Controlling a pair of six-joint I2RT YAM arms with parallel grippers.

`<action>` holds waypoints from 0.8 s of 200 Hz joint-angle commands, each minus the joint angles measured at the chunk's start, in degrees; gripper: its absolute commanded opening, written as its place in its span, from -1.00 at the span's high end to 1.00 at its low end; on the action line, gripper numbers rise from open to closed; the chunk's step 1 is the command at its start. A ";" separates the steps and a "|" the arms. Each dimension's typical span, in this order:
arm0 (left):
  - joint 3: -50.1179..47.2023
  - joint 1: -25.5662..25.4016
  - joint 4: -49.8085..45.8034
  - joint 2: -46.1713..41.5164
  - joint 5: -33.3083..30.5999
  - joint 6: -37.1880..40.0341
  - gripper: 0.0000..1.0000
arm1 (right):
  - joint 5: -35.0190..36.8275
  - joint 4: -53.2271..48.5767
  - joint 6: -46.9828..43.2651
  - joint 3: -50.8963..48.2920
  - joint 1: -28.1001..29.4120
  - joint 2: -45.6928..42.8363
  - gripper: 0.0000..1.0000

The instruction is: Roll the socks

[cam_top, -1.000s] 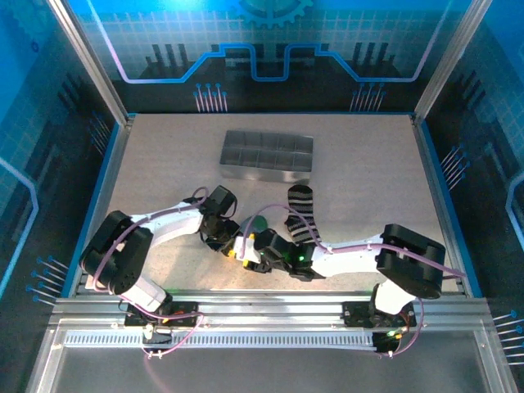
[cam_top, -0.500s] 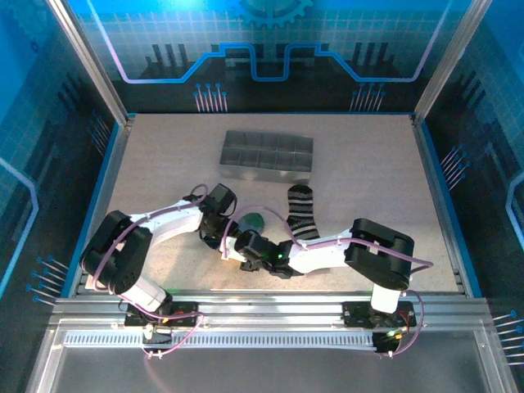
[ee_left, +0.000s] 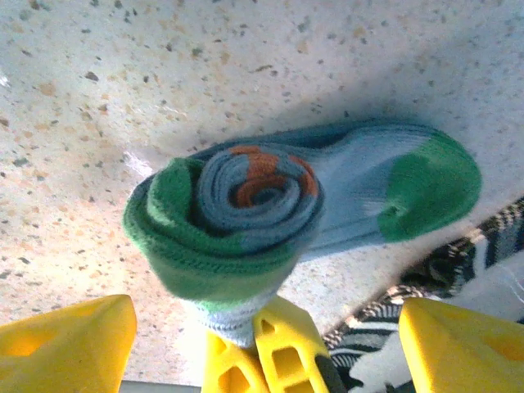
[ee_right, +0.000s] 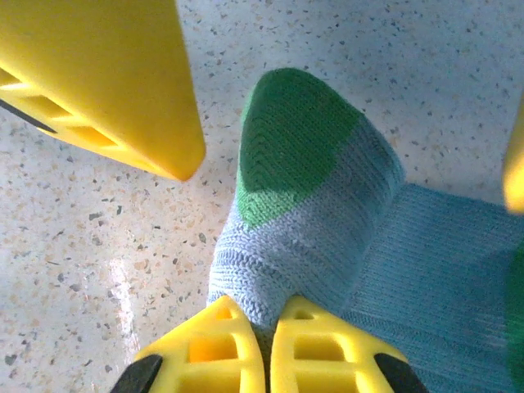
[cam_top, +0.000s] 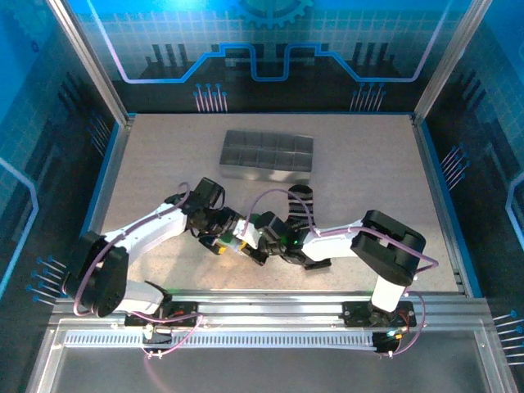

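— What stands around on the speckled bench (cam_top: 368,164)?

— At the far side there is a grey metal tray (cam_top: 266,174) with compartments, well apart from both arms. Nearer lies the black-and-white striped fabric sock (cam_top: 300,203). The right arm crosses over its lower part and hides it.

— And the other sock?

— The grey-blue fabric sock (ee_left: 246,221) with green and orange parts is on the bench just beside the striped sock, on the near side of the tray. Most of it is a tight roll. A green band is on the outside and an orange spiral shows in the middle. One rounded green end lies flat and points away from the roll.

— How are the pincers?

— The left pincer (ee_left: 264,315) is released. Its yellow fingers stand wide apart, one on each side of the roll, and they do not touch it. The right pincer (ee_right: 260,318) is clenched on the grey-blue sock. A fold of light blue fabric is pinched between its two yellow fingers, near the green end.
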 commanded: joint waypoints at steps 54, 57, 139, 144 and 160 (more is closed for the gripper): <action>-2.56 0.48 -0.53 -1.30 3.47 3.49 -0.39 | -14.13 -11.83 10.47 -3.86 -7.95 8.50 1.00; -2.58 0.37 -0.31 -1.03 3.54 3.66 -0.39 | -14.64 -11.93 10.71 -3.70 -8.30 8.80 1.00; -0.21 -1.59 -0.57 13.85 -1.71 9.33 0.17 | -21.54 -16.52 13.38 0.91 -13.72 13.75 1.00; -0.90 -1.53 -0.80 14.21 -1.88 9.15 0.26 | -21.28 -16.68 12.87 1.12 -13.77 13.32 1.00; -3.58 -1.67 -1.95 14.07 -2.26 8.03 0.62 | -20.17 -15.87 10.60 1.39 -13.31 10.46 0.94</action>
